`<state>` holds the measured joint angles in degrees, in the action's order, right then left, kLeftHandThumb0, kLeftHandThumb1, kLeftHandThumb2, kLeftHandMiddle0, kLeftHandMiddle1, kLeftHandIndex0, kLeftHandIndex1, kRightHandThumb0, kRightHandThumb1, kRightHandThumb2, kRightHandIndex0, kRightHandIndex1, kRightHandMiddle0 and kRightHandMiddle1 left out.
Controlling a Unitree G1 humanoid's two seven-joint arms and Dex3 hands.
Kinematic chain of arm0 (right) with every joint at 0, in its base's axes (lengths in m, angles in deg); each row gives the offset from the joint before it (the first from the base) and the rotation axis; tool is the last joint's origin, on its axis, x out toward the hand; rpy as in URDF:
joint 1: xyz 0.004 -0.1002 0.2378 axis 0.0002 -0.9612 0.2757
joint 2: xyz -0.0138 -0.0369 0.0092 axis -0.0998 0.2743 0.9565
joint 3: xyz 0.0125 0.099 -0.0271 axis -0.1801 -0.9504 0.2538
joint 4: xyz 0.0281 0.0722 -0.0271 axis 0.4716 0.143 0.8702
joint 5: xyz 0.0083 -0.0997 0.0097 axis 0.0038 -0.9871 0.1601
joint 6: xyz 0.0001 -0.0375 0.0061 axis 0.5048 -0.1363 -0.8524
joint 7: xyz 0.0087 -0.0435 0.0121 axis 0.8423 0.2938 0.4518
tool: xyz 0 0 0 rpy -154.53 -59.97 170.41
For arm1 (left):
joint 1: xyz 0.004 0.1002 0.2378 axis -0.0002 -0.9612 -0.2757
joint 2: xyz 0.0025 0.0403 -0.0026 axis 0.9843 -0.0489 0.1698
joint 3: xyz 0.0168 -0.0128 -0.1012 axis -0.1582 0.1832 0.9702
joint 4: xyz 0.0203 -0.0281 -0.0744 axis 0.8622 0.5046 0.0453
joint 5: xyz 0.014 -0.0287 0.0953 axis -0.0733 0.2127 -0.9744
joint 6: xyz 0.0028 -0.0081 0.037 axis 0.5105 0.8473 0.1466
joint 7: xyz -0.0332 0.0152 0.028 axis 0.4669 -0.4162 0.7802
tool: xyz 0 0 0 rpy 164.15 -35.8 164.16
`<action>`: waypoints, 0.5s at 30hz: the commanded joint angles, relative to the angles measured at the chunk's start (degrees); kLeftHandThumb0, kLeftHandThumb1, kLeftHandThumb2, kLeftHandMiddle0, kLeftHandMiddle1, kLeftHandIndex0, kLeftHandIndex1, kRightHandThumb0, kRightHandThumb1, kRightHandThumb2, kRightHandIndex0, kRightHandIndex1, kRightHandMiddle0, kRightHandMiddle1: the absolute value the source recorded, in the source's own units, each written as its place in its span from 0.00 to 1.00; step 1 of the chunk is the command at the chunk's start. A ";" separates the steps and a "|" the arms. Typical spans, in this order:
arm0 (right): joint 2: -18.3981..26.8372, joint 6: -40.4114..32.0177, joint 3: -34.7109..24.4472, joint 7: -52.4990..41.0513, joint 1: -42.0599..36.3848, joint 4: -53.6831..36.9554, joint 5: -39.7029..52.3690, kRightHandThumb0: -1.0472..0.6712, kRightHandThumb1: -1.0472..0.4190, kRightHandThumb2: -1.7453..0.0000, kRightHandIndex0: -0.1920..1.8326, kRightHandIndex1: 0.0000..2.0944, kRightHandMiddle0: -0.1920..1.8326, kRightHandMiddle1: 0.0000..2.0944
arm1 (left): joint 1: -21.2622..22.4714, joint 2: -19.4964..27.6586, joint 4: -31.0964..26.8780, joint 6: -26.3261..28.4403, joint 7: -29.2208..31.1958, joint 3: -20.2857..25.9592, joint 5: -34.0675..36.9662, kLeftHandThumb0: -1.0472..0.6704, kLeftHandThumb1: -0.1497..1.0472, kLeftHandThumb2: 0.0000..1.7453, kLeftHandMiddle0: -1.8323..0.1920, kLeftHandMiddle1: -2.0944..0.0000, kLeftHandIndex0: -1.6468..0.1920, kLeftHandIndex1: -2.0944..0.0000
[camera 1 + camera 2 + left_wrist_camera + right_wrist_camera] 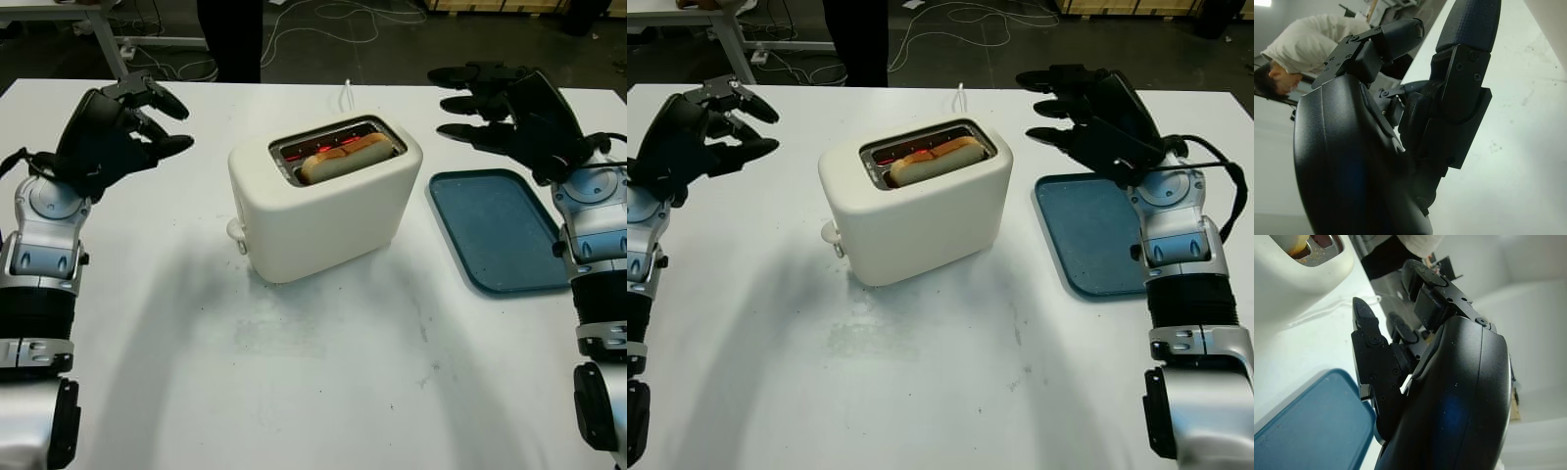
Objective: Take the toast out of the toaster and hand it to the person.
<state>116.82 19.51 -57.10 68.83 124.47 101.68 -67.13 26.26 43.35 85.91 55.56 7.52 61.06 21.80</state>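
A cream toaster stands mid-table with a slice of toast sticking out of its slot; the slot glows red inside. My left hand hovers open above the table to the left of the toaster, holding nothing. My right hand hovers open to the right of the toaster, above the far end of a blue tray. A person in a light top and dark trousers stands beyond the table's far edge. The toaster's corner and my right hand's fingers show in the right wrist view.
The blue tray lies flat at the right of the white table. A white cord runs from behind the toaster toward the far edge. Cables lie on the dark floor beyond. The same person shows in the left wrist view.
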 commanded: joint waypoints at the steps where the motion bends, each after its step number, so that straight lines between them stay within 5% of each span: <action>1: -0.37 0.54 0.12 -0.29 0.27 0.63 0.36 0.56 0.09 0.96 0.45 0.00 0.41 0.00 | 0.87 -0.63 0.51 0.90 0.10 -0.47 0.05 0.00 0.89 0.07 0.66 0.36 0.67 0.39; 15: -0.61 0.30 0.29 -0.09 -0.49 -0.18 0.23 0.62 0.09 0.95 0.46 0.00 0.41 0.00 | -1.23 0.11 -2.12 1.15 -0.43 -0.16 -0.95 0.00 0.89 0.10 0.67 0.36 0.67 0.41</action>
<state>116.80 19.51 -57.08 68.54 124.46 101.97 -66.90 25.96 42.83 84.40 56.96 7.48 60.87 21.50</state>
